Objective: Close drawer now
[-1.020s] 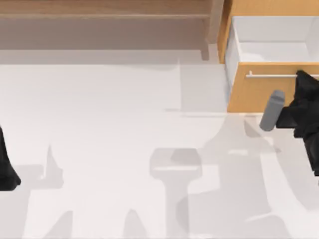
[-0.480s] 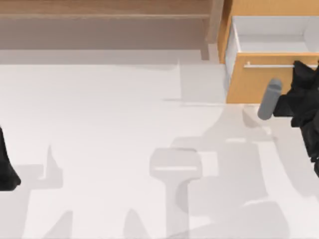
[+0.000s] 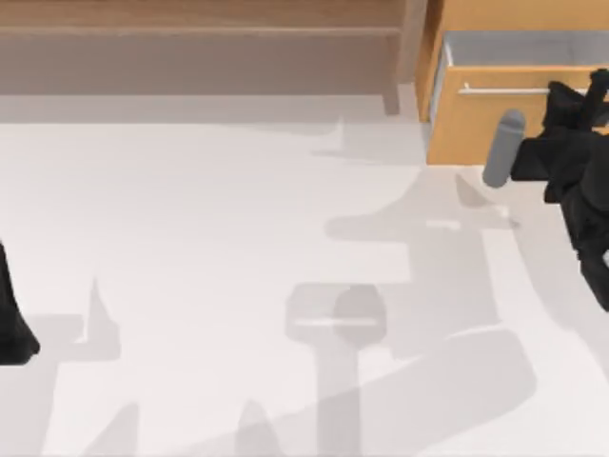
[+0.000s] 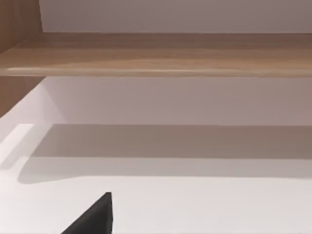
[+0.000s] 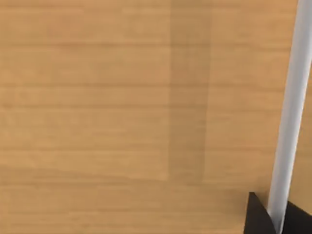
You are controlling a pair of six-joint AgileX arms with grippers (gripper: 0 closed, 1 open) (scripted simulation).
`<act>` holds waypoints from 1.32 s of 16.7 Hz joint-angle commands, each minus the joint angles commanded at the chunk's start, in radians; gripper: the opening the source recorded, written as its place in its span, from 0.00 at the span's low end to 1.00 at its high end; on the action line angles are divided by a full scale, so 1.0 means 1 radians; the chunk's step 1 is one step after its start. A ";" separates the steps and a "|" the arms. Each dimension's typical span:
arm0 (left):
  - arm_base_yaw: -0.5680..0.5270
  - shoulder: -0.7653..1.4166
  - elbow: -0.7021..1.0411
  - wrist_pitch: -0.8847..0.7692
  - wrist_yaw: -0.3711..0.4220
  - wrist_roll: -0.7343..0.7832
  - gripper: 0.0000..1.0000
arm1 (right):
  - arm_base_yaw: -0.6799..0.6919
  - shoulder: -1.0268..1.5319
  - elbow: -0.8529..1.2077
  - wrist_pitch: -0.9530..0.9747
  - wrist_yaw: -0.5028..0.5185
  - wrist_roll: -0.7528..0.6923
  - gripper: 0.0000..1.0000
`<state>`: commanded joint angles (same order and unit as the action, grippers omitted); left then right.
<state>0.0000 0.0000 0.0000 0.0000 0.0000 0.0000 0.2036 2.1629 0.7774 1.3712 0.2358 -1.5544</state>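
- Two arms are at the table (image 3: 190, 248); positions below are given relative to the drawer (image 3: 476, 119).
- Left gripper (image 3: 11, 319): parked at the table's left edge, well apart from the drawer and nearer the camera than it. Whether its fingers are spread or closed cannot be told.
- Shelf (image 3: 200, 29): long pale wooden board along the back of the table, left of the drawer; in the left wrist view it runs across above the white surface (image 4: 161, 56).
- Drawer: at the back right corner of the table, just right of the shelf's upright post. A narrow strip of its white interior shows behind the orange-tan front panel, so it is not fully shut.
- Handle (image 3: 504, 90): thin silver bar across the front panel; in the right wrist view it crosses the wood grain (image 5: 287, 112).
- Right gripper (image 3: 576, 105): against the drawer front at the handle's right end. Its finger state cannot be told.
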 joint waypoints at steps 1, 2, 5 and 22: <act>0.000 0.000 0.000 0.000 0.000 0.000 1.00 | -0.004 0.008 0.023 -0.014 -0.004 0.001 0.00; 0.000 0.000 0.000 0.000 0.000 0.000 1.00 | -0.007 0.012 0.037 -0.022 -0.007 0.002 0.00; 0.000 0.000 0.000 0.000 0.000 0.000 1.00 | -0.008 0.013 0.040 -0.024 -0.008 0.002 0.00; 0.000 0.000 0.000 0.000 0.000 0.000 1.00 | -0.039 0.138 0.326 -0.185 -0.038 0.003 0.00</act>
<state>0.0000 0.0000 0.0000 0.0000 0.0000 0.0000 0.1642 2.3012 1.1037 1.1857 0.1973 -1.5515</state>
